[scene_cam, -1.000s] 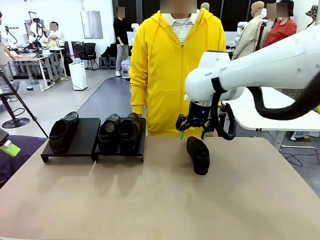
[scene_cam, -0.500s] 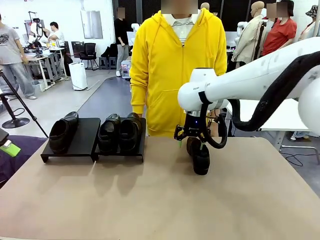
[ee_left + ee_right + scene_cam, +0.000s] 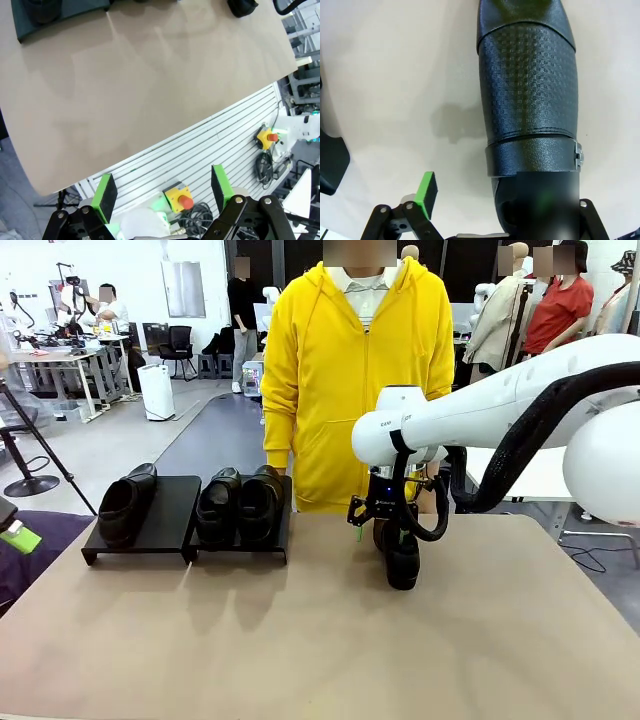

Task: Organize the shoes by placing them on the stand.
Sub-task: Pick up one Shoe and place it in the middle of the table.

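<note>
Three shoes are on the stand (image 3: 170, 515): one shoe (image 3: 125, 505) on the left section, leaving the slot beside it free, and a pair (image 3: 240, 502) side by side filling the right section. The free slot is, in my judgement, where the last shoe belongs.

The fourth shoe (image 3: 400, 552) lies on the surface (image 3: 300, 640), well apart from the stand, on the right, toe toward the camera. Its placement within the right arm's reach explains why that arm attends to it.

The right tool (image 3: 385, 525) is low over the heel end of this shoe. In the right wrist view the shoe (image 3: 527, 95) runs lengthwise away from the camera; one green pad (image 3: 426, 192) stands clear of the shoe's side with bare surface between them. The other finger is hidden behind a dark patch at the shoe's collar. The jaws therefore stand apart, straddling the heel or with one finger inside the opening; which, I cannot tell. No grip is evident.

The left tool (image 3: 162, 192) hangs off the surface edge, pads wide apart, holding nothing, presumably parked clear.

A person (image 3: 355, 370) stands at the far side, hands not engaged.

Risk: a grip at the heel only may let the toe swing down on lifting.
</note>
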`<act>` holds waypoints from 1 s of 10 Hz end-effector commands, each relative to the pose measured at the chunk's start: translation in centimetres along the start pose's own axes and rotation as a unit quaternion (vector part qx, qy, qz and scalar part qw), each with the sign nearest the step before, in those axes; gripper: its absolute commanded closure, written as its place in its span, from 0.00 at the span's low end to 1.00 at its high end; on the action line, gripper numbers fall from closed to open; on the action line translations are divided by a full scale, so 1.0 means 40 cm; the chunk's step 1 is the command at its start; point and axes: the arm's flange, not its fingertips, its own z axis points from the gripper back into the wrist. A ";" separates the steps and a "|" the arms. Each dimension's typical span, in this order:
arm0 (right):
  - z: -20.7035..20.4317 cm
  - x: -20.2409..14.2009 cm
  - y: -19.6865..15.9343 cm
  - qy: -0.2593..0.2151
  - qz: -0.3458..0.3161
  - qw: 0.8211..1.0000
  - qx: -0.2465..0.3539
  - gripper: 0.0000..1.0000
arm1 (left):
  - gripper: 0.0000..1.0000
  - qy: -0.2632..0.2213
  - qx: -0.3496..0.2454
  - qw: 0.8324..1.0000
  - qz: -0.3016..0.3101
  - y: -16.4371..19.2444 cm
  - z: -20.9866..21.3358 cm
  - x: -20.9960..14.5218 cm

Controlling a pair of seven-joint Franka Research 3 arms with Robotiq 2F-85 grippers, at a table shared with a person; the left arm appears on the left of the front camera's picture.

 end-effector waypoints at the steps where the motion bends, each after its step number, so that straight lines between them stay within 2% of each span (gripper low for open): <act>1: 0.010 0.014 0.018 0.003 -0.011 1.000 -0.021 1.00 | 0.03 0.001 -0.004 1.000 0.003 0.002 0.007 0.002; 6: 0.017 0.014 0.013 0.009 -0.012 0.999 -0.035 1.00 | 0.03 0.001 -0.004 1.000 0.003 0.002 0.007 0.002; 10: 0.087 0.001 -0.023 -0.003 -0.018 0.999 -0.044 1.00 | 0.03 0.001 -0.004 1.000 0.003 0.002 0.007 0.002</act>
